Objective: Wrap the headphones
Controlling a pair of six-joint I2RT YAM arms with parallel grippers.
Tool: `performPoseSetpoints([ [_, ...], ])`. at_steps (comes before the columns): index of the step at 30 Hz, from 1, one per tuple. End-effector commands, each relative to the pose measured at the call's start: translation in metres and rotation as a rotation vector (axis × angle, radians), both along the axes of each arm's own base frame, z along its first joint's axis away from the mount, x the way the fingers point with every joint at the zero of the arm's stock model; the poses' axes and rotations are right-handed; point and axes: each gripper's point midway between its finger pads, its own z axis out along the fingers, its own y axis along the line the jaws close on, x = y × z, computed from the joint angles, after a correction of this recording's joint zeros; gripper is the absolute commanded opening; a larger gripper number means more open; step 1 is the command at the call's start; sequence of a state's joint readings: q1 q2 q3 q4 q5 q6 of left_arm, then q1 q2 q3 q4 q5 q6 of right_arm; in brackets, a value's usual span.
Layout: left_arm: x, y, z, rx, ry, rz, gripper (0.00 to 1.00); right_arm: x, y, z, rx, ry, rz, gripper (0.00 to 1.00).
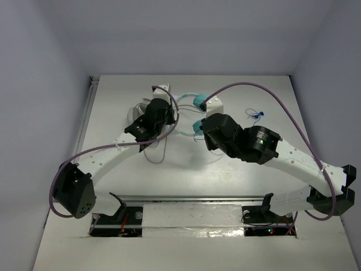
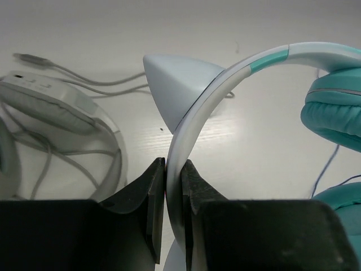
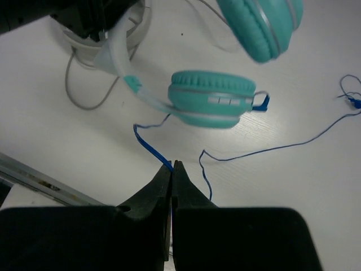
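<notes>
Two pincers share the headphones (image 3: 256, 28). The left pincer (image 2: 174, 192) is clamped on the headband (image 2: 225, 79), which rises from between its fingers and curves off to its right. The right pincer (image 3: 172, 169) is pressed together on the thin blue cord (image 3: 149, 148), with the nearer ear cup (image 3: 211, 99) just ahead of its tips and slack cord trailing to its right across the table (image 3: 293, 186).

The cord is the likely weak point: too hard a pull could slide it out of that narrow pinch or strain it where it enters the ear cup. The headband could also pivot in the left grip. Loose loops might catch the grey cable (image 3: 84, 107) of the white device (image 2: 51, 101) lying left of the left pincer.
</notes>
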State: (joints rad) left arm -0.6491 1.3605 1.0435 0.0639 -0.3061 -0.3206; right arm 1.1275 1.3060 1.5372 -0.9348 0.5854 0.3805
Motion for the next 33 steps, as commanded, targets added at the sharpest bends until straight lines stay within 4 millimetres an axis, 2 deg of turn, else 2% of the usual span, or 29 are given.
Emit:
performPoseSetpoints([
  [1, -0.005, -0.026, 0.037, -0.088, -0.118, -0.115, 0.00, 0.007, -0.017, 0.018, -0.060, -0.073, -0.036, 0.00],
  [3, -0.016, -0.038, 0.026, -0.097, -0.097, -0.192, 0.00, 0.012, -0.019, 0.021, -0.072, -0.096, -0.044, 0.00],
  [6, -0.024, -0.040, 0.017, -0.070, -0.076, -0.209, 0.00, 0.019, -0.030, 0.019, -0.104, -0.107, -0.083, 0.00],
  [7, -0.026, -0.039, 0.017, -0.067, -0.072, -0.209, 0.00, 0.018, -0.033, 0.014, -0.118, -0.102, -0.087, 0.00],
  [9, -0.032, -0.041, 0.026, -0.082, -0.080, -0.239, 0.00, 0.019, -0.042, 0.016, -0.114, -0.112, -0.106, 0.00],
  [11, -0.037, -0.041, 0.022, -0.065, -0.042, -0.257, 0.00, 0.021, -0.051, 0.018, -0.114, -0.124, -0.134, 0.00],
  [13, -0.042, -0.046, 0.029, -0.054, -0.026, -0.286, 0.00, 0.025, -0.060, 0.018, -0.125, -0.126, -0.158, 0.00],
  [14, -0.052, -0.047, 0.023, -0.019, 0.015, -0.310, 0.00, 0.025, -0.062, 0.017, -0.134, -0.130, -0.162, 0.00],
  [16, -0.059, -0.051, 0.032, -0.003, 0.020, -0.355, 0.00, 0.029, -0.069, 0.015, -0.139, -0.129, -0.184, 0.00],
  [17, -0.066, -0.047, 0.025, 0.035, 0.057, -0.373, 0.00, 0.029, -0.069, 0.014, -0.145, -0.128, -0.178, 0.00],
  [18, -0.070, -0.050, 0.031, 0.034, 0.060, -0.402, 0.00, 0.028, -0.071, 0.013, -0.147, -0.128, -0.176, 0.00],
  [22, -0.094, -0.053, 0.026, 0.078, 0.120, -0.540, 0.00, 0.028, -0.077, 0.017, -0.142, -0.147, -0.190, 0.00],
  [26, -0.119, -0.068, 0.011, 0.084, 0.169, -0.725, 0.00, 0.035, -0.065, 0.018, -0.131, -0.168, -0.179, 0.00],
  [31, -0.126, -0.069, 0.008, 0.087, 0.172, -0.778, 0.00, 0.056, -0.076, 0.018, -0.154, -0.204, -0.282, 0.00],
  [33, -0.129, -0.072, 0.011, 0.071, 0.168, -0.794, 0.00, 0.059, -0.075, 0.016, -0.128, -0.204, -0.287, 0.00],
])
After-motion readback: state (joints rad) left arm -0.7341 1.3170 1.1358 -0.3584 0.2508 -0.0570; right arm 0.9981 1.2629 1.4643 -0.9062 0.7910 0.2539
